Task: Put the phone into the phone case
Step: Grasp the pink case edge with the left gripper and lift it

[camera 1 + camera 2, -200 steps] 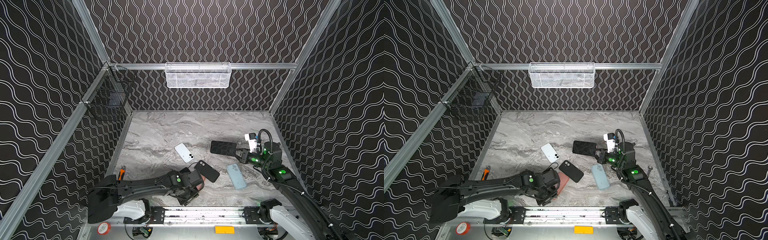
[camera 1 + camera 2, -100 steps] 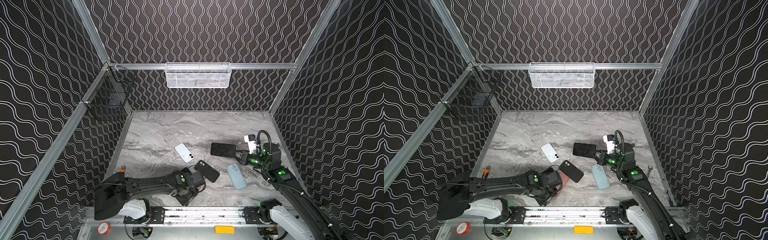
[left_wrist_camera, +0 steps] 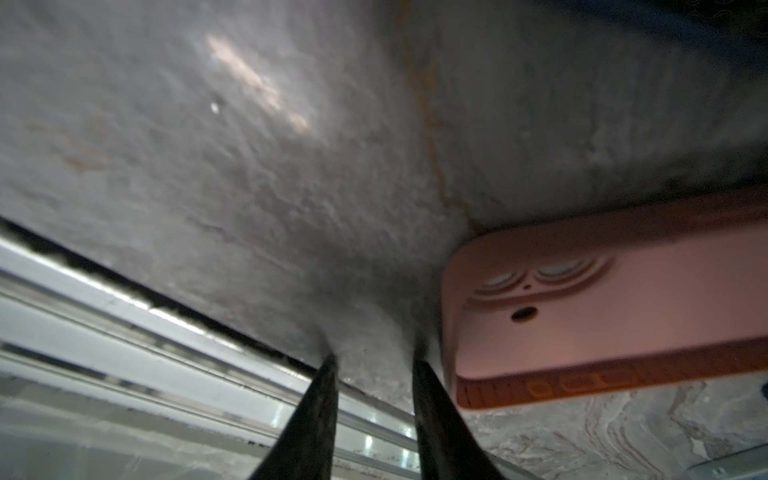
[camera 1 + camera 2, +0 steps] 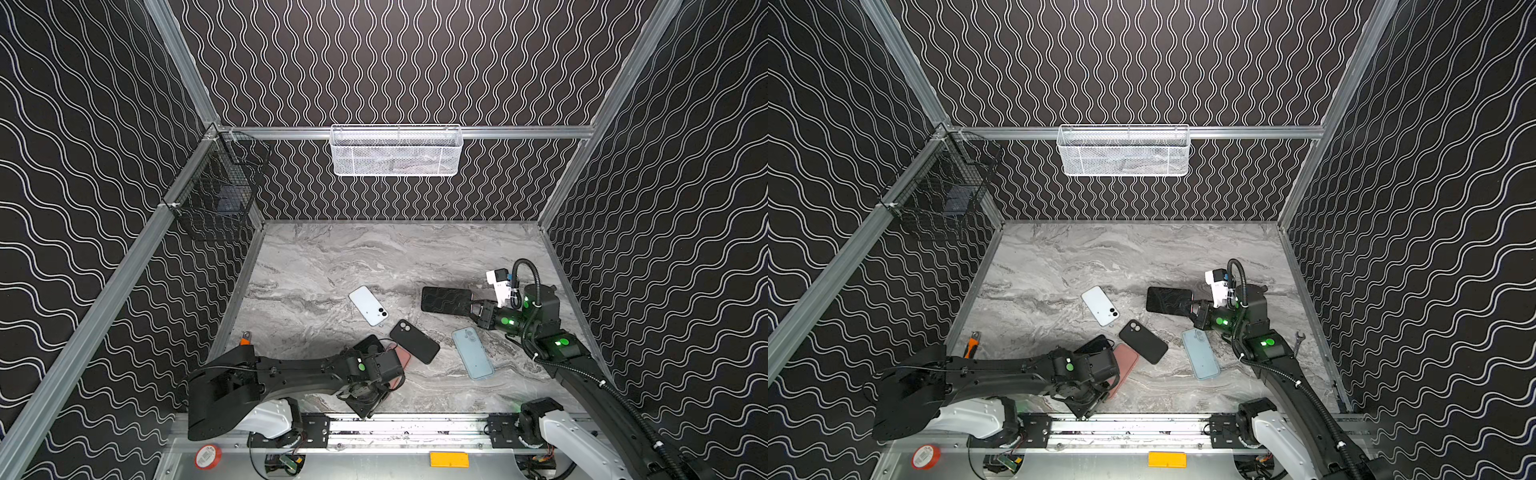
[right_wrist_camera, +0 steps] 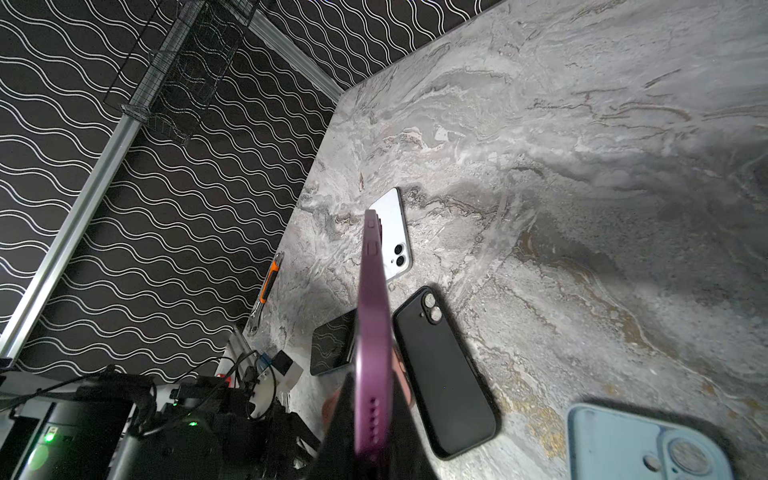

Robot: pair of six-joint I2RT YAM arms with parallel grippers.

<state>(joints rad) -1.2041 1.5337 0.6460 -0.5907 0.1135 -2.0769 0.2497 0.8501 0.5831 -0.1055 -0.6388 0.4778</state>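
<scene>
In a top view, the right gripper [image 4: 473, 306] clamps the purple-edged, dark-screened phone [image 4: 445, 300] right of centre, long axis pointing left. The pink silicone phone case [image 4: 1127, 360] lies lower centre, just beside the left gripper [image 3: 374, 361], whose fingers are parted and empty.

Two black arms, matte shells. Left arm [image 4: 291, 370]: long, flat-sided, white base housing [image 4: 266, 417]. Right arm [image 4: 557, 349]: white base [image 4: 569, 432] too, ribbed black hose [image 4: 619, 401] along it, white camera block [image 4: 498, 282] at wrist. Green lamps [image 4: 563, 342] on joints. Left gripper [image 3: 372, 365]: two thin dark blades, maybe rubber-faced; view blurred.
</scene>
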